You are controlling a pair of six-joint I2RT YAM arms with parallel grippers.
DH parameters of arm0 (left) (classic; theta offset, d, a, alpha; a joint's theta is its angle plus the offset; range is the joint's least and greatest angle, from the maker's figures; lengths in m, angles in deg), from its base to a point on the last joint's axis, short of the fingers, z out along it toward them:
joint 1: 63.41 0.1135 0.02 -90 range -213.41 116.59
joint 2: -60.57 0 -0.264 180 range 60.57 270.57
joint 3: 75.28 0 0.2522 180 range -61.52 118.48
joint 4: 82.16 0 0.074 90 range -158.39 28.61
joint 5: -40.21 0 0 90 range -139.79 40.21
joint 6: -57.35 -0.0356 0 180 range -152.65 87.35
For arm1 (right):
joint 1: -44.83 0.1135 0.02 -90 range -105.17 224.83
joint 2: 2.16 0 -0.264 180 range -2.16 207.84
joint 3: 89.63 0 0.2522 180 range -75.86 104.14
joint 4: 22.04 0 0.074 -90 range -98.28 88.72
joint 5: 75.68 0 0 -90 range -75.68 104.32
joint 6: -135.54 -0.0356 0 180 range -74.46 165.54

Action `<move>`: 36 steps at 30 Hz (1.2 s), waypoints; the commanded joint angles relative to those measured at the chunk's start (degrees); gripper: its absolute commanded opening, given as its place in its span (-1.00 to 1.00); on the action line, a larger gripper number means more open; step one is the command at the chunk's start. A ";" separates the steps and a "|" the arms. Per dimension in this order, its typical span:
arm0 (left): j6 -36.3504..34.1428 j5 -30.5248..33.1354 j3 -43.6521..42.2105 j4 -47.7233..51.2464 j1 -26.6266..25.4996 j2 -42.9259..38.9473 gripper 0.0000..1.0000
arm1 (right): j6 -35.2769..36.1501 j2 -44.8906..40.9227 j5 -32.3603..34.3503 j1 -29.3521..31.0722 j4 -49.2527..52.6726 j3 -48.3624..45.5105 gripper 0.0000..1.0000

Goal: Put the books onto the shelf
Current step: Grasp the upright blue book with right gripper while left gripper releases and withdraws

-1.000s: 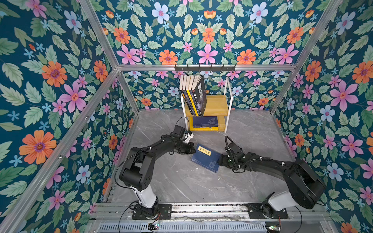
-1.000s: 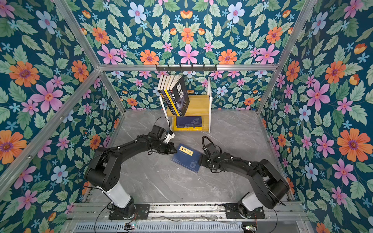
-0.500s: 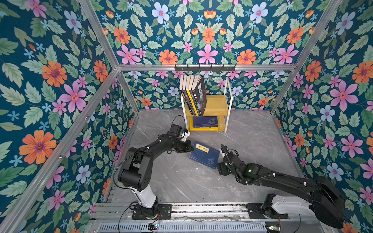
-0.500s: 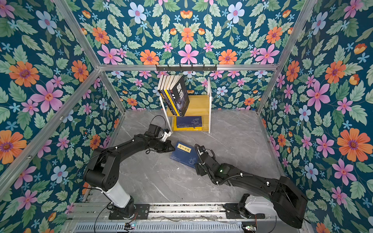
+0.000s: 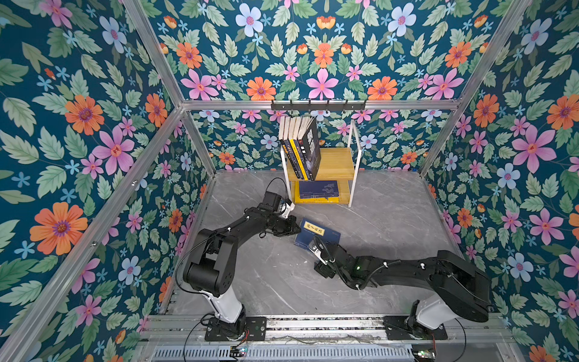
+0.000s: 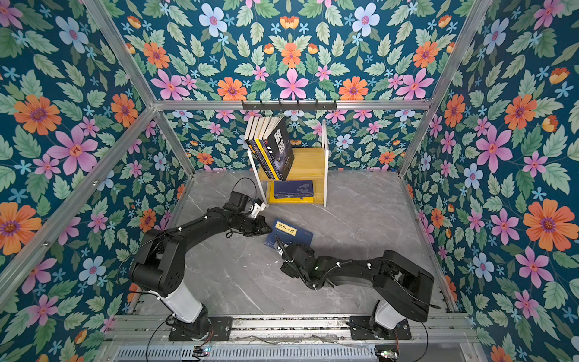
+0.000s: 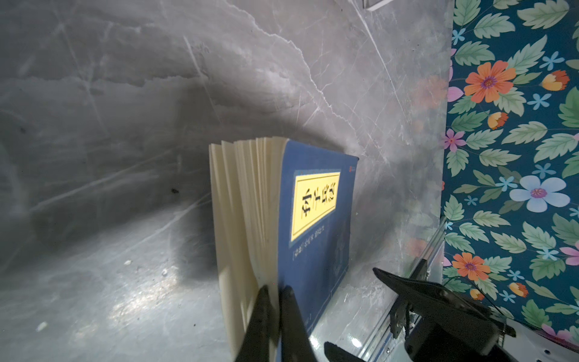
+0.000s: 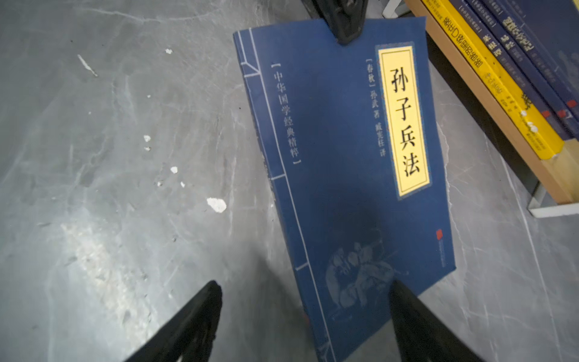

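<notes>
- Done so far: a row of books (image 5: 300, 147) upright and leaning on the upper board of the shelf (image 5: 336, 163), at 12 o'clock of the grey floor (image 5: 391, 213); a flat stack (image 5: 318, 190) on the lower board.
- Left to do: one navy book (image 5: 321, 235) with a yellow label, mid-floor, toward 6 o'clock from the shelf and apart from it.
- Left gripper (image 7: 275, 293) pinched tight on that book's cover and a few leaves at its 9 o'clock edge, with the other pages fanned loose.
- Right gripper (image 8: 305, 297) spread wide at the book's 6 o'clock end, jaws either side of a corner, holding nothing.
- Hard to count the shelved books: possibly five upright, with the flat stack's spines partly cut off in the right wrist view.
- Hidden: the floor under both arms and behind the shelf, and the underside of the navy book, so no telling how far off the floor it sits.
</notes>
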 commanded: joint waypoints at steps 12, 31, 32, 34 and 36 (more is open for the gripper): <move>1.12 -2.58 0.70 0.00 0.14 1.10 -1.00 | 7.77 14.53 16.29 1.77 -12.37 4.84 0.69; 1.09 -2.19 -0.57 -0.41 0.82 2.15 -1.00 | 33.63 30.60 37.45 1.80 -45.44 3.91 -0.26; 1.29 -1.78 -0.56 -0.34 0.98 1.95 -1.00 | 34.62 30.53 37.84 1.82 -45.95 3.90 -0.53; 1.14 -1.01 -1.19 -0.67 1.27 1.14 -0.57 | 35.59 29.93 37.86 1.82 -47.11 3.09 -0.92; 0.33 0.35 -2.16 -1.55 1.83 -0.20 -0.28 | 36.61 29.40 37.51 1.76 -48.41 2.09 -1.00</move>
